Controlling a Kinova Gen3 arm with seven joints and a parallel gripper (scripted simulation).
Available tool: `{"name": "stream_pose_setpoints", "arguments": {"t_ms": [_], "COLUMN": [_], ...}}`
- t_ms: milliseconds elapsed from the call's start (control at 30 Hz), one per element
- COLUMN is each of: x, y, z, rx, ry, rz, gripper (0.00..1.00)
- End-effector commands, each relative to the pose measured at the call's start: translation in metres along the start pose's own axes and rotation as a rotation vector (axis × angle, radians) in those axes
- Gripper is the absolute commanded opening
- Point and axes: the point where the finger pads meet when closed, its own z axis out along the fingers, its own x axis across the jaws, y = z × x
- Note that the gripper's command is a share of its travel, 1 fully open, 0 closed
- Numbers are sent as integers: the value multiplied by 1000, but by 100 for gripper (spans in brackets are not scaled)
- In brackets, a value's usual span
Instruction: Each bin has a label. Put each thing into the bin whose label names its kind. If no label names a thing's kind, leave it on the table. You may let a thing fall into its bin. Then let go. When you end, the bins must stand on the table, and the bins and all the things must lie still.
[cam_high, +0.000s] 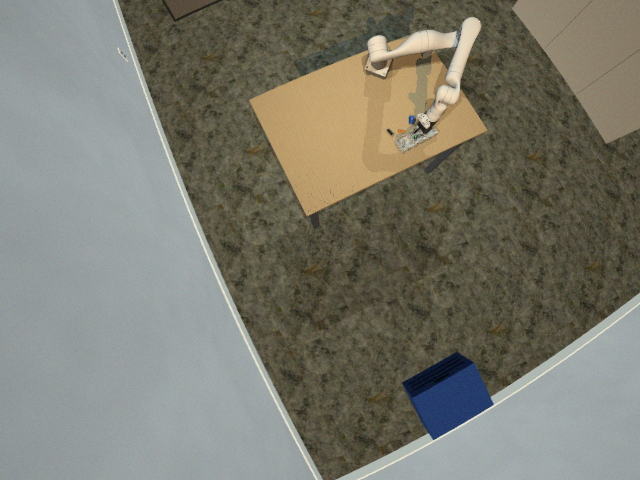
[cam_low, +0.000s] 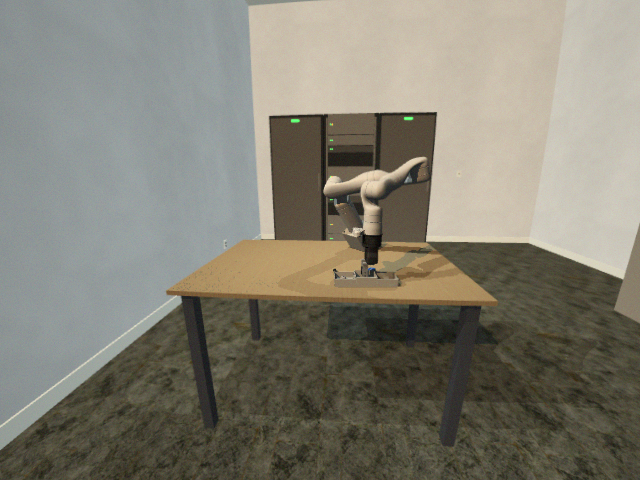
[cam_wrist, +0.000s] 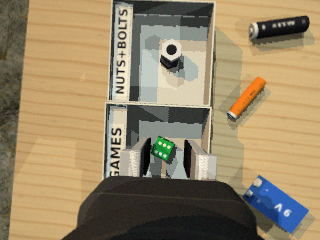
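My gripper (cam_high: 416, 133) (cam_wrist: 167, 151) is open over the bin labelled GAMES (cam_wrist: 207, 125), its fingertips at either side of a green die (cam_wrist: 163, 148). The die looks tilted and free of both fingers. The bin labelled NUTS+BOLTS (cam_wrist: 212, 55) adjoins it and holds an upright hexagonal metal piece (cam_wrist: 170, 52) with a dark round centre. On the table lie a black battery (cam_high: 389, 131) (cam_wrist: 279, 28), an orange battery (cam_high: 401, 131) (cam_wrist: 246, 98) and a blue 9 V battery (cam_high: 412, 119) (cam_wrist: 276, 204). My gripper body hides the near part of the GAMES bin.
The bin row (cam_low: 356, 283) stands near the front edge of the table (cam_high: 330, 124) (cam_low: 248, 289). The row continues beyond GAMES in the top and exterior views; no label can be read there. The batteries lie on the arm-base side of the row.
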Motion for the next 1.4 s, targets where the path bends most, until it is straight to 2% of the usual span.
{"name": "stream_pose_setpoints", "arguments": {"t_ms": [0, 400, 533, 867, 900, 1267, 1367], "x": [-1, -1, -1, -1, -1, -1, -1], "y": [2, 2, 2, 2, 2, 2, 2], "z": [-5, -18, -35, -35, -39, -83, -87], "rx": [-5, -5, -5, -5, -5, -5, -5], "ry": [-5, -5, -5, -5, -5, -5, -5], "rz": [-1, -1, -1, -1, -1, -1, -1], "gripper": [64, 64, 64, 64, 100, 100, 100]}}
